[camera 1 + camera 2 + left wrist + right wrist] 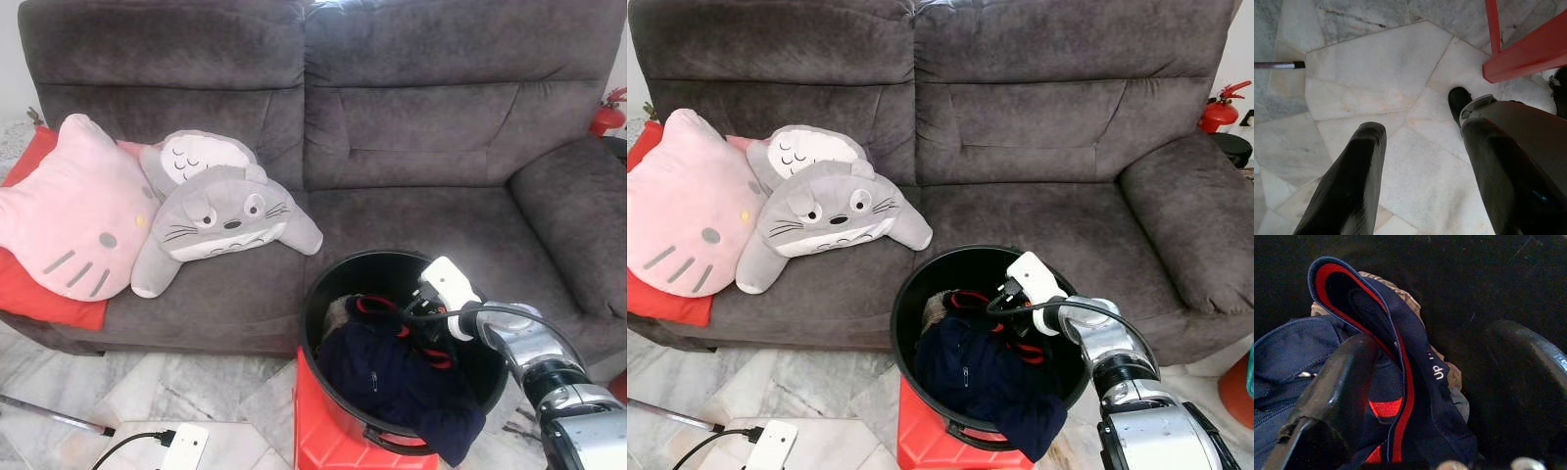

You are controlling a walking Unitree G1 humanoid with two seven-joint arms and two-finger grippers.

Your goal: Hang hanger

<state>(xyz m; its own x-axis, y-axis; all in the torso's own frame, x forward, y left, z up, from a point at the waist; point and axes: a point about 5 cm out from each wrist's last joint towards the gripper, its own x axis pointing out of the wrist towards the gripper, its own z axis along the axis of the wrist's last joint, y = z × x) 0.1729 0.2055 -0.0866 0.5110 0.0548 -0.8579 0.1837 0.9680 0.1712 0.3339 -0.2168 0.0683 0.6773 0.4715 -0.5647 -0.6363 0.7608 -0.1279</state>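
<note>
A black bucket (331, 279) stands on a red stool (318, 431) in front of the sofa, holding a navy garment (387, 377) with red trim. My right gripper (419, 318) reaches down into the bucket from the right. In the right wrist view it (1435, 391) is open, and the navy and red waistband (1400, 357) lies between its two fingers (1337, 391) without being pinched. A beige cloth (1405, 298) lies under the garment. My left gripper (1420, 176) hangs open over the marble floor (1366, 78), holding nothing.
A grey sofa (421, 206) fills the back, with a pink cat pillow (69, 211), a grey plush (220, 211) and a red cushion (39, 304) on its left side. A rod (49, 416) lies on the floor at left. A fire extinguisher (607, 113) stands far right.
</note>
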